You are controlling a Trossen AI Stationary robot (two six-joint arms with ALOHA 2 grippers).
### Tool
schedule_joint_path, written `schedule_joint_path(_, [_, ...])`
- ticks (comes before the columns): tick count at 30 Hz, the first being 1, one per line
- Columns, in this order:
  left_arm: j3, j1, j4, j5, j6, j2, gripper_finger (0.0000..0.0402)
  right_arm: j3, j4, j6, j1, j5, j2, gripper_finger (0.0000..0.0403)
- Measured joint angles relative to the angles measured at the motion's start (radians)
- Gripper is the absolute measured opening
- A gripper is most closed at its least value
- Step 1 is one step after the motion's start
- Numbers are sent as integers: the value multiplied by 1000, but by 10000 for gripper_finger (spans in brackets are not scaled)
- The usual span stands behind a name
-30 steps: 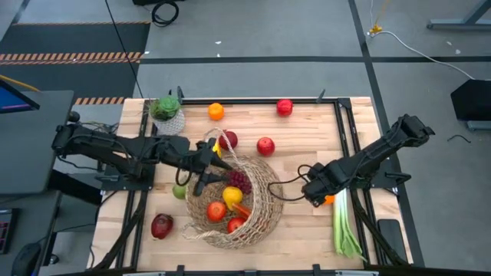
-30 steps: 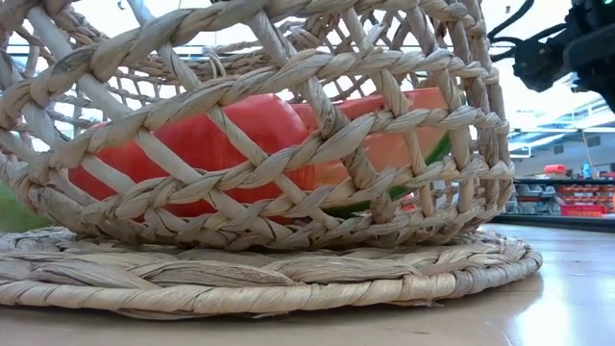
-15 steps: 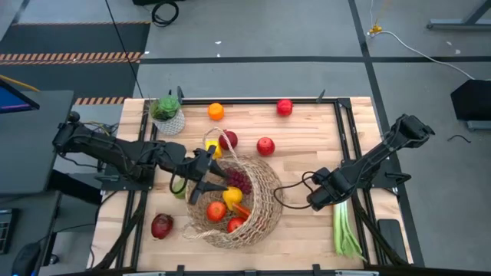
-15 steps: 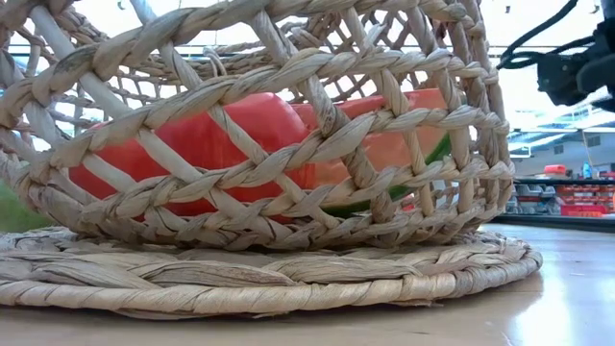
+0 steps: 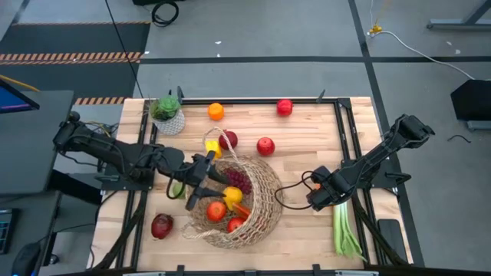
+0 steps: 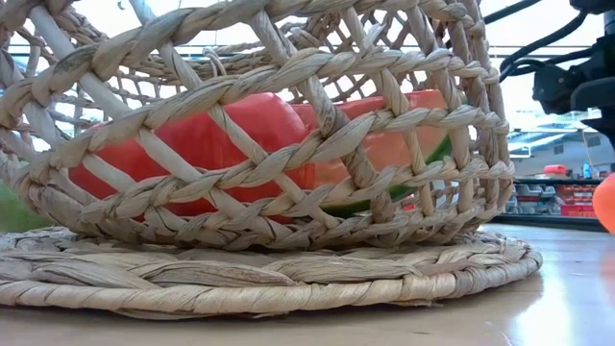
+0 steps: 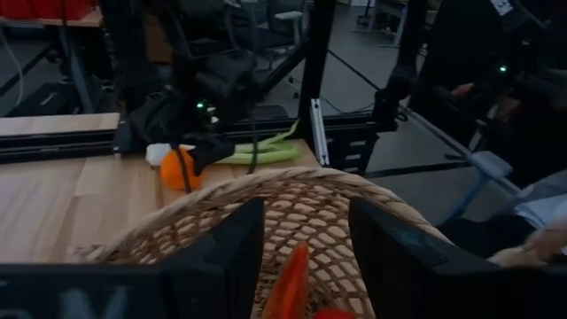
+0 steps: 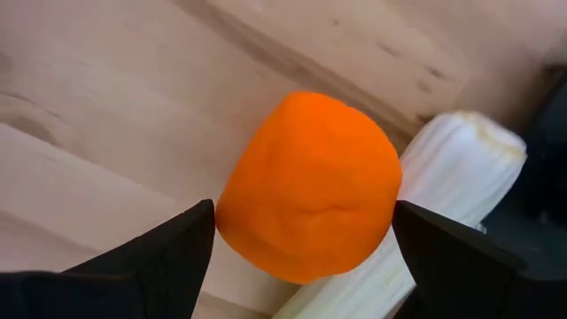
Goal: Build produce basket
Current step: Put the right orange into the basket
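1. A dark red apple [image 5: 162, 225] is lying left of the basket [image 5: 265, 201], near the bench's [image 5: 307, 130] front left corner, with bare wood around it.
2. A potted plant [image 5: 168, 114] is standing behind and left of the basket, close to the bench's rear edge.
3. The left gripper [image 5: 205, 186] is reaching over the basket's left rim, its jaws standing apart with nothing between them; in the left wrist view its fingers [image 7: 232, 250] are framing the wicker rim and an orange-red piece inside.
4. The basket is sitting front and centre on the bench, holding a yellow lemon [image 5: 232, 196], purple grapes [image 5: 239, 182] and red-orange pieces [image 5: 217, 211].
5. Behind the basket, two red apples [image 5: 265, 146] are lying just beyond its rim, and a small orange [image 5: 216, 111] and another red apple [image 5: 285, 107] are lying near the rear edge.
6. Open wood is separating the basket from the right gripper [image 5: 321, 201].
7. The right gripper is hovering right of the basket, its jaws spread wide on either side of an orange [image 8: 307, 188] without touching it.
8. That orange is touching the white end of the leek [image 5: 344, 228], which is lying along the bench's right edge.
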Motion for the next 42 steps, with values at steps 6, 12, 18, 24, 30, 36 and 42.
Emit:
schedule_joint_path(6, [0, -42, 3, -18, -1, 0, 172, 0, -21, -25, -4, 85, 0, 347])
schedule_joint_path(12, [0, -86, 3, -97, -5, 0, 172, 0, -14, -72, -5, 89, 0, 329])
schedule_joint_path(18, [0, -113, 3, -139, -28, 0, 172, 0, -14, -81, 17, 47, 0, 264])
schedule_joint_path(24, [0, -150, 3, -190, -53, 0, 172, 0, -8, -107, 39, 21, 0, 254])
schedule_joint_path(30, [0, -184, 4, -254, -53, 0, 172, 0, 6, -157, 43, 23, 0, 271])
schedule_joint_path(36, [0, -199, 43, -297, -41, 0, 172, 48, 18, -236, 43, 130, 1, 219])
schedule_joint_path(42, [0, -220, 63, -298, -18, -5, 172, 193, 19, -366, 28, 230, 1, 211])
